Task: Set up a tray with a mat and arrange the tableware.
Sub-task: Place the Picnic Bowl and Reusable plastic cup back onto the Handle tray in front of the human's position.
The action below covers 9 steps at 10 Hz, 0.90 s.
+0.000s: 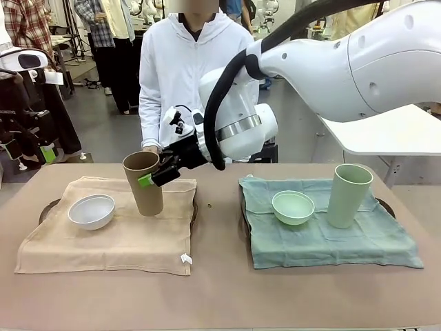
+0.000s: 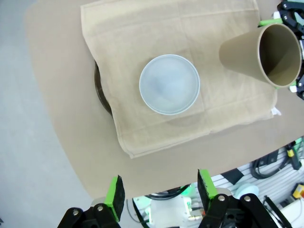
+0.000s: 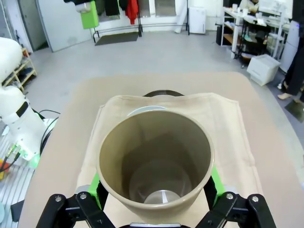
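Nearest the front camera, the surface [image 1: 220,296] carries two cloth mats side by side. On the beige mat [image 1: 110,234] to the left rests a white bowl [image 1: 91,211], and just above the mat is a brown tumbler [image 1: 144,183], which leans to one side. The right end effector [image 1: 160,172] grips this tumbler just below the rim, one green pad on each side of the wall; the right wrist view looks straight down into the tumbler's open mouth. A dark tray [image 1: 48,205] edge shows from under the beige mat. On the green mat [image 1: 331,231] to the right stand a mint green bowl [image 1: 293,207] and an upright pale green tumbler [image 1: 349,195], well apart from the arm. The left end effector [image 2: 161,187] hangs beyond the table's edge, jaws spread and empty. A person [image 1: 189,69] in white stands at the far side.
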Available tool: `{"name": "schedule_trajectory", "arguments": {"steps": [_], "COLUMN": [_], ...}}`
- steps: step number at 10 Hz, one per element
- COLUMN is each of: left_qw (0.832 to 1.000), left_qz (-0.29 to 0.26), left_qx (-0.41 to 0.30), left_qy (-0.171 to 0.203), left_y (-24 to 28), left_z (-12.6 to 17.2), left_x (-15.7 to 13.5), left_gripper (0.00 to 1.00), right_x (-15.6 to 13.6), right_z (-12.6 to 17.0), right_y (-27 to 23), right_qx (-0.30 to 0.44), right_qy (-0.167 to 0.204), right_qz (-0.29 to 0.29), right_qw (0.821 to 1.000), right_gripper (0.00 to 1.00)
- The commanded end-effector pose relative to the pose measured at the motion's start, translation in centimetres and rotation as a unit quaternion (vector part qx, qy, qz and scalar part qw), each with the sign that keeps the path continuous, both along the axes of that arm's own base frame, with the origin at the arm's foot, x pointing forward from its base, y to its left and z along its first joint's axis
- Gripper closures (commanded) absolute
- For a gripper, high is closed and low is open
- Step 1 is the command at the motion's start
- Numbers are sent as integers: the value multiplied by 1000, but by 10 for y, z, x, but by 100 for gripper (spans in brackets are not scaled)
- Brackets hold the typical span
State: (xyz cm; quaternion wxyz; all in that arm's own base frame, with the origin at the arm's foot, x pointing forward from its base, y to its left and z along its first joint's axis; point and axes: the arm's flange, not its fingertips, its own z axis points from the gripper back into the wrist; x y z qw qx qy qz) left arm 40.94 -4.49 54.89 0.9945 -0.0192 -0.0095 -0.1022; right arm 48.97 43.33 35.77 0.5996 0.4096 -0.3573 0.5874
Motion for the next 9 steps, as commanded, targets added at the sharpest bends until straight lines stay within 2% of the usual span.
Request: {"name": "schedule_trajectory", "arguments": {"steps": [1, 6, 9], "left_qw": [1000, 1000, 1000], "left_qz": [-1, -1, -1], "left_qx": [3, 3, 3], "left_qy": [-2, -2, -2], "left_y": [0, 0, 0], "left_z": [1, 1, 1], "left_x": [-2, -2, -2], "left_gripper": [19, 19, 19], "right_x": [-11, -9, -10], "right_z": [-21, -51, -55], "right_y": [-11, -17, -25], "right_qx": [22, 22, -26], "right_qy": [3, 26, 39], "right_qz": [4, -1, -2], "right_qw": [1000, 999, 999], "right_gripper": [0, 0, 0]}}
